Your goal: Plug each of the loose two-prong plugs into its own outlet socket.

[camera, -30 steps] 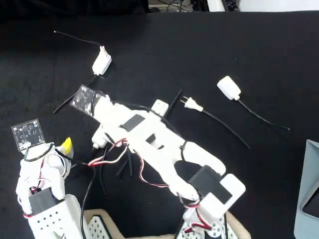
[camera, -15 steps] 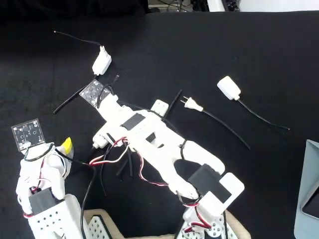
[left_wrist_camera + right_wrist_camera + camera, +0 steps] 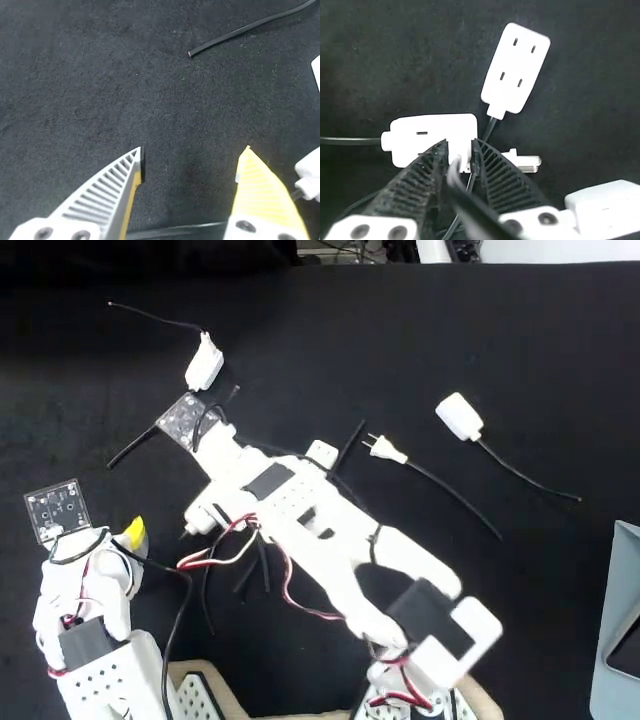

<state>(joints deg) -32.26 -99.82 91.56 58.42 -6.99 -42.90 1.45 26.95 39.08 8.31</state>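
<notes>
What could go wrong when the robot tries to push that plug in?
1. The right gripper pinches the plug only at its fingertips, so the plug might twist or slip when it is pushed.
2. The socket lies loose on the table. The left gripper is open and away from it, so the socket may slide instead of taking the plug.

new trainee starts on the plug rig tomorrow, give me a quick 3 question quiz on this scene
1. True or false: the left gripper is shut on a plug.
2. In the high view, the loose plug lies: a) inside a socket; b) on the black table, apart from the white outlet near it; c) in a gripper.
3. How many slots show on the outlet face in the right wrist view?
Key: 1 false, it is open; 2 b; 3 four.
</notes>
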